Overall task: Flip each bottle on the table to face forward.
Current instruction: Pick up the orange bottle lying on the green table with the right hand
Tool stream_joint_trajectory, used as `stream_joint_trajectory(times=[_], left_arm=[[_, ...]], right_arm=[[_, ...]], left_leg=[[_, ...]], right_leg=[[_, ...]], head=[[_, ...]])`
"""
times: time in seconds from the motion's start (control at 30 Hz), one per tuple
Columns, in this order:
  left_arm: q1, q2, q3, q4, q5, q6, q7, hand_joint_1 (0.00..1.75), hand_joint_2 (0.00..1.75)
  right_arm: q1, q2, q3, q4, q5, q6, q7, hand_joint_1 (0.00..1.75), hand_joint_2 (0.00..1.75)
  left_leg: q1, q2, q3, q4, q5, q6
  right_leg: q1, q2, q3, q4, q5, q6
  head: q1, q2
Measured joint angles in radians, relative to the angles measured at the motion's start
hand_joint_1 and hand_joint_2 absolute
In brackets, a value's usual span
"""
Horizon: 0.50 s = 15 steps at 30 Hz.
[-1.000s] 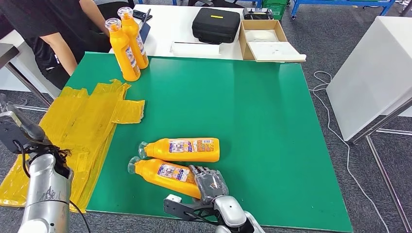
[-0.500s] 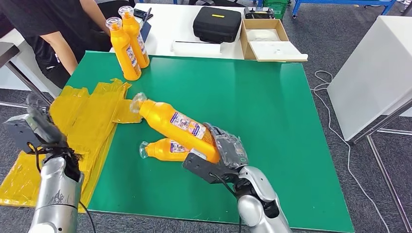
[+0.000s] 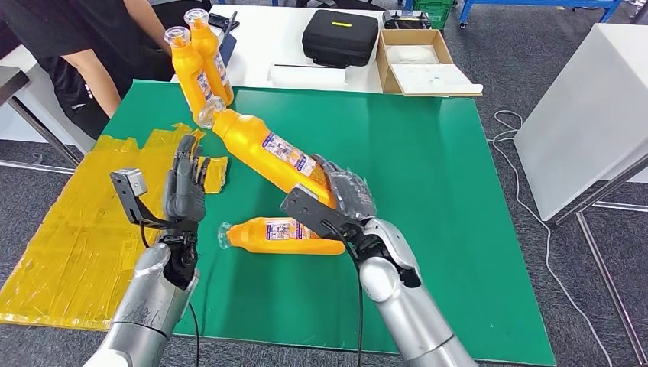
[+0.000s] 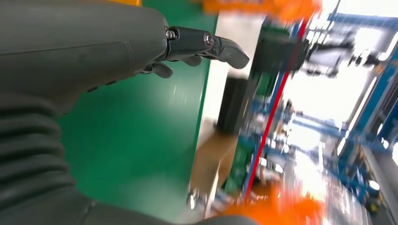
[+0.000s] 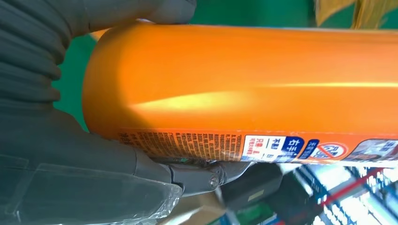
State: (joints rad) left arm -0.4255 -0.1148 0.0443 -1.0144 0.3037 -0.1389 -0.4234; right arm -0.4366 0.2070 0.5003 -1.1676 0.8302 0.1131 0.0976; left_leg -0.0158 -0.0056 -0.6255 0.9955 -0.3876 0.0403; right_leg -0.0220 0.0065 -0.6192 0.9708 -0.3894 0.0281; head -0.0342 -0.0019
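Right hand grips 1 bottle by its base, cap aimed at 10 o'clock; left hand empty, fingers straight, nearer that cap.

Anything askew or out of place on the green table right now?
One orange bottle lies on its side near the front edge, unlike the two standing bottles at the far corner. The right hand holds another bottle tilted above it. Nothing looks spilled.

Grey carpet floor, green table, white table behind, white cabinet, blue frame
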Motion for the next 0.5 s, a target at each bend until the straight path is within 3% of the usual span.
stream_joint_trajectory(times=[0.17,0.5], left_arm=[[0.028,0.004,-0.119,-0.036,0.082,-0.006,0.016,0.0,1.75],[0.09,0.042,-0.215,-0.118,0.15,0.024,0.014,0.0,1.75]], right_arm=[[-0.076,0.048,0.041,0.144,-0.027,-0.003,-0.005,1.75,1.75],[-0.117,0.07,0.089,0.247,-0.055,-0.01,-0.018,1.75,1.75]], left_leg=[[0.001,0.0,-0.001,0.0,0.0,0.0],[0.001,0.0,-0.001,0.0,0.0,0.0]], right_leg=[[0.0,0.0,0.0,0.0,0.0,0.0],[0.0,0.0,-0.001,0.0,0.0,0.0]], head=[[0.0,0.0],[0.0,0.0]])
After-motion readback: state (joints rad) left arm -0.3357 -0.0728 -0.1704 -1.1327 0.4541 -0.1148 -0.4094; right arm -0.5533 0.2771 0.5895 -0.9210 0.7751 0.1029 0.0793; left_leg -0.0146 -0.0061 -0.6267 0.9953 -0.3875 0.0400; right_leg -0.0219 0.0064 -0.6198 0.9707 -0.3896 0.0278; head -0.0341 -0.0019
